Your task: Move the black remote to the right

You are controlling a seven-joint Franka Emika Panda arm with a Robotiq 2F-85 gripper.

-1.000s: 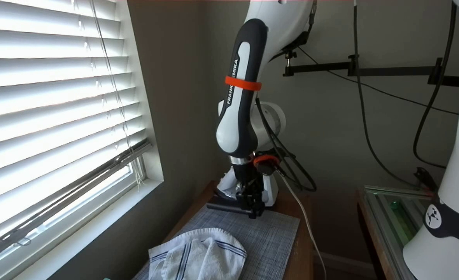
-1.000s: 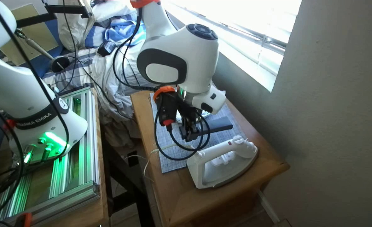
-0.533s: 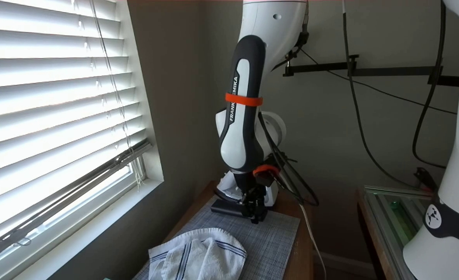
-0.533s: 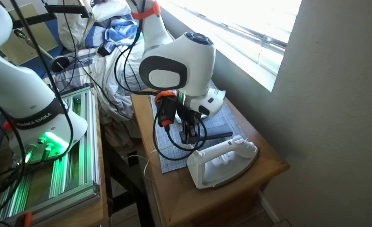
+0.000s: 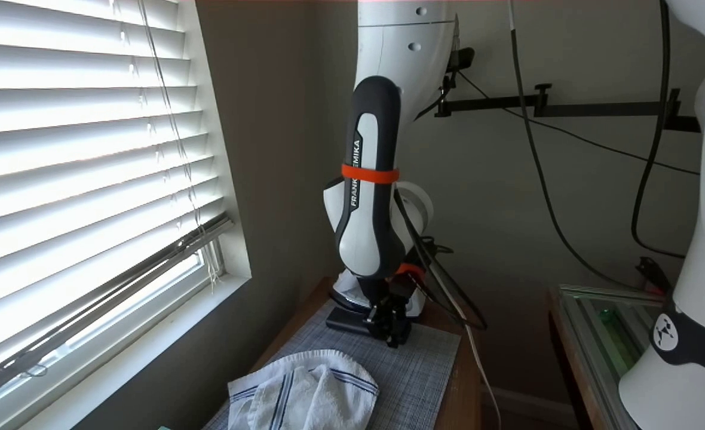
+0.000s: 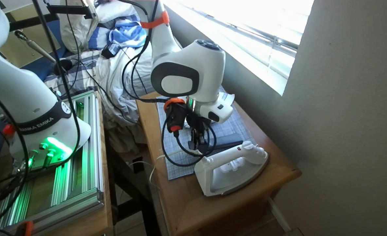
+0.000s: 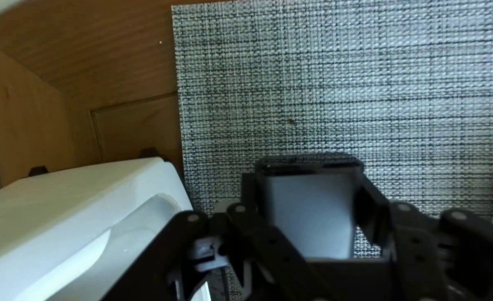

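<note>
Black remote [image 7: 311, 217], clasped near one end

The jaws of the gripper [image 7: 309, 188] are closed to the bar's narrow width, both edges apparently pressed; the longer part is left projecting beyond them. The remote is situated near the white clothes iron [image 6: 226, 158], either on the woven placemat [image 7: 338, 75] or just above it; which cannot be told. A light, stiff, smooth body may be presumed, liable to pivot under an off-centre hold; for steadier carrying, the sides should be taken nearer mid-length.

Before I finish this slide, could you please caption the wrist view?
Gripper holding the black remote; woven mat beneath, white iron alongside.
</note>
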